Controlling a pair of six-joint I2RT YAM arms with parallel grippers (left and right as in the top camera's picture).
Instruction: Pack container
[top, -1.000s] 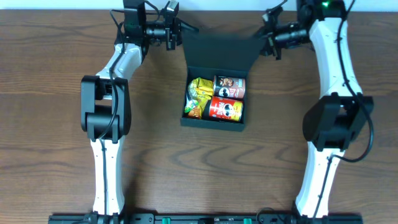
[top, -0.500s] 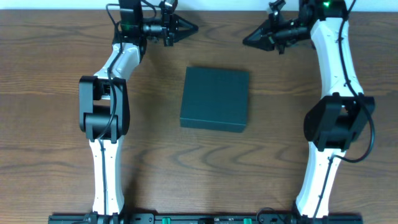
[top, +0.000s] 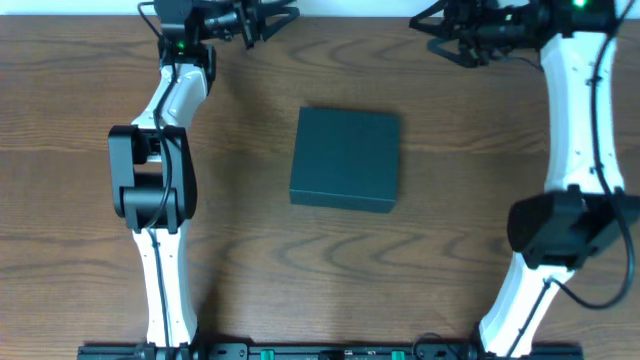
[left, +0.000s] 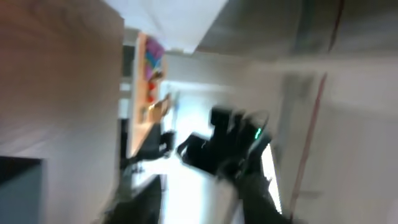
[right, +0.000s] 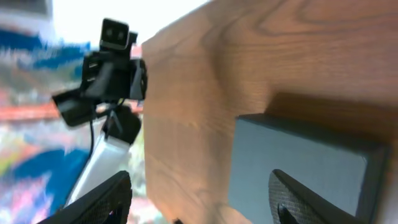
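Left gripper (top: 282, 15), over the far edge of the table (top: 90, 200): opening cannot be told. Container (top: 345, 158), lid shut, at mid-table, bare wood on all four sides. Right gripper (right: 200, 180), near the far edge: jaws wide, empty.

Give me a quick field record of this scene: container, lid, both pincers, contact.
container: dark teal square box, mid table
lid: closed, contents hidden
left pincer: at far table edge, away from container; opening unclear, wrist view blurred
right pincer: open, empty, at far edge, away from container
contact: neither pincer touches the container
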